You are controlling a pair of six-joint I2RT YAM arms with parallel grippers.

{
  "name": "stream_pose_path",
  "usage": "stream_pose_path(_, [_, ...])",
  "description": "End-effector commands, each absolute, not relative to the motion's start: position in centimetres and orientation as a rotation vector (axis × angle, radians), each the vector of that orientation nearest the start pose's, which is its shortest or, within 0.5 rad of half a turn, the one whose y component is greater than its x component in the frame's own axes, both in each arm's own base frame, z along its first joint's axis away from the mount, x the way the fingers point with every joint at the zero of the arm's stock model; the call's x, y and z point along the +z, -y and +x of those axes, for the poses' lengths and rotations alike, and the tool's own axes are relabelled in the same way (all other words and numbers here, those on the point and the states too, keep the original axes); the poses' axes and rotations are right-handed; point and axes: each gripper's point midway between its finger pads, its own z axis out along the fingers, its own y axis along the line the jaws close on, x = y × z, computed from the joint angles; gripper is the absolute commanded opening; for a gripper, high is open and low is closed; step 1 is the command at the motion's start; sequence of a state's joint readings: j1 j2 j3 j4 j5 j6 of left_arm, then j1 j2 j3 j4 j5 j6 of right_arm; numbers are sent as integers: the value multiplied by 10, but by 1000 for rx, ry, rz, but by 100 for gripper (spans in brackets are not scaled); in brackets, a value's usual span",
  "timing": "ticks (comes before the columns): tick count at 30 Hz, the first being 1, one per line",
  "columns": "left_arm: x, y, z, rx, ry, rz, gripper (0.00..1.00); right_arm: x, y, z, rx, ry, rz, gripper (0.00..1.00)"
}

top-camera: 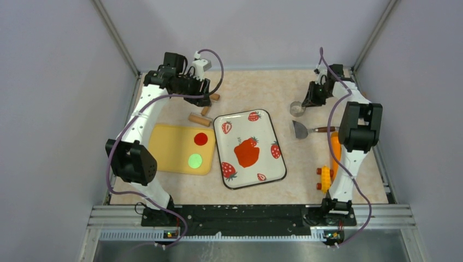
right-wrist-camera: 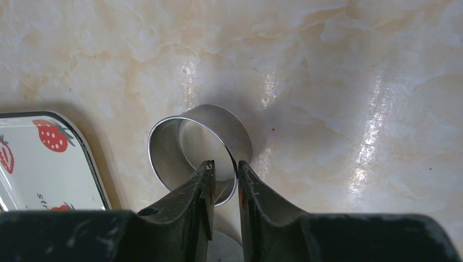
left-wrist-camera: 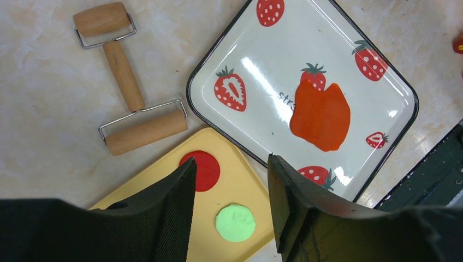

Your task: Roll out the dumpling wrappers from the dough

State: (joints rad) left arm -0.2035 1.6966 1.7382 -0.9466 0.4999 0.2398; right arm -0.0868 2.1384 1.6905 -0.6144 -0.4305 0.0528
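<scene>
The dough (top-camera: 247, 153) (left-wrist-camera: 321, 115) is a flat irregular orange-red blob lying on the strawberry-print tray (top-camera: 240, 128) (left-wrist-camera: 338, 49). Two dumpling wrappers rest on the yellow board (top-camera: 169, 147) (left-wrist-camera: 245, 180): a red disc (top-camera: 201, 138) (left-wrist-camera: 207, 169) and a green disc (top-camera: 195, 161) (left-wrist-camera: 235, 222). My left gripper (top-camera: 205, 100) (left-wrist-camera: 230, 164) hovers open above the board, holding nothing. My right gripper (top-camera: 306, 103) (right-wrist-camera: 225, 164) straddles the near wall of the metal ring cutter (top-camera: 296, 108) (right-wrist-camera: 180, 147), one finger inside and one outside, with a narrow gap still showing.
A wooden double-ended rolling pin (top-camera: 199, 119) (left-wrist-camera: 124, 76) lies behind the board, left of the tray. A metal scraper with a dark handle (top-camera: 301, 129) lies right of the tray. A yellow and orange toy (top-camera: 326, 177) sits by the right arm's base.
</scene>
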Motion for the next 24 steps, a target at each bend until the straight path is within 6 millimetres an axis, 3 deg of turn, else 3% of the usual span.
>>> stream_pose_path(1, [247, 155, 381, -584, -2261, 755, 54, 65, -28, 506, 489, -2552, 19, 21])
stream_pose_path(11, [244, 155, 383, -584, -2270, 751, 54, 57, -31, 503, 475, -2578, -8, 20])
stream_pose_path(15, [243, 156, 383, -595, -2275, 748, 54, 62, -31, 505, 473, -2568, -11, 13])
stream_pose_path(20, [247, 159, 382, -617, -2263, 742, 55, 88, -31, 509, 465, -2527, -15, 6])
stream_pose_path(21, [248, 160, 382, -624, -2259, 739, 54, 96, -32, 508, 469, -2515, -16, 1])
stream_pose_path(24, [250, 164, 383, -651, -2253, 716, 55, 124, -37, 501, 478, -2475, -9, 0])
